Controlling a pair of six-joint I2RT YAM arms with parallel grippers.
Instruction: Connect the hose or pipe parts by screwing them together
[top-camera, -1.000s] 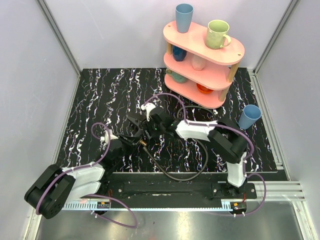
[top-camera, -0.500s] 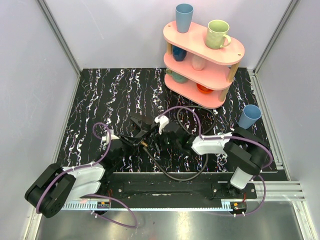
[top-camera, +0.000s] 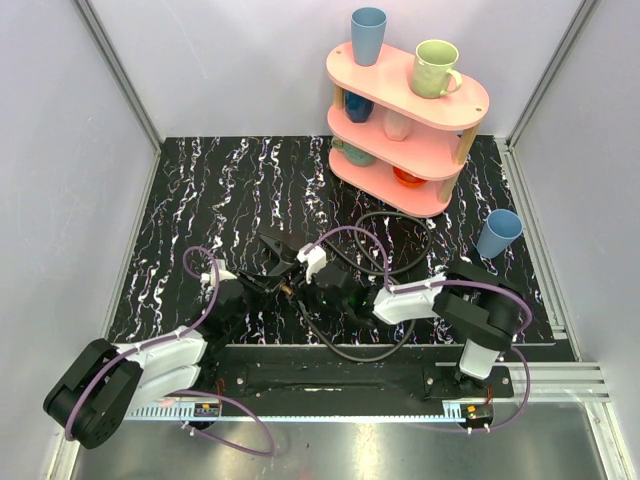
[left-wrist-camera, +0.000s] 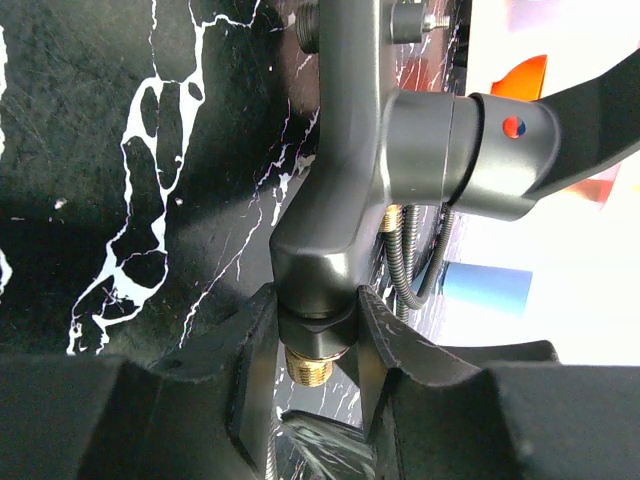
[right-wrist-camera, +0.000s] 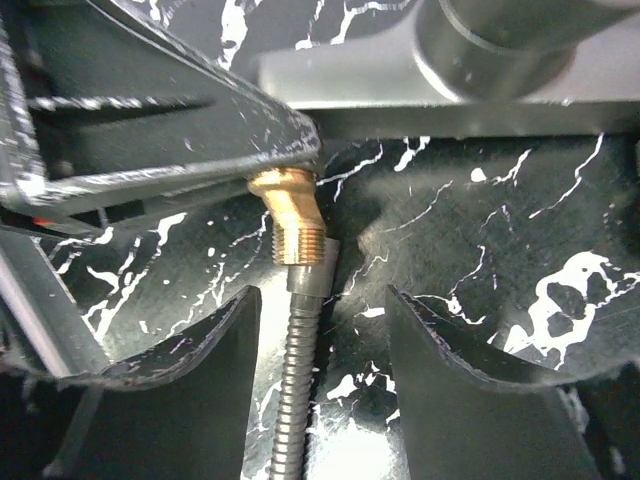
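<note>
A short dark angular pipe piece (left-wrist-camera: 330, 250) is held up off the table near its front middle. Its brass threaded fitting (right-wrist-camera: 290, 215) points down and toward the right arm. The end collar of a thin ribbed flexible hose (right-wrist-camera: 293, 400) lies behind and beside the tip of that fitting, not joined to it. The brass threads are still bare, so the joint looks not yet started.

The left gripper (left-wrist-camera: 318, 345) is clenched on the angular piece just above the brass, one finger on each side. This probably braces the piece so that it cannot turn with the hose.

The right gripper (right-wrist-camera: 322, 300) straddles the hose just below its collar. Its jaws are released, with a gap on each side of the hose (likely lined up to pinch the collar and twist it).

From above, the rest of the hose trails in a loose loop over the black marbled table mat (top-camera: 200, 190). That slack should let the end rotate freely.

A pink shelf (top-camera: 440, 100) of cups stands well apart at the back right, and a blue cup (top-camera: 498, 233) stands beside it.
</note>
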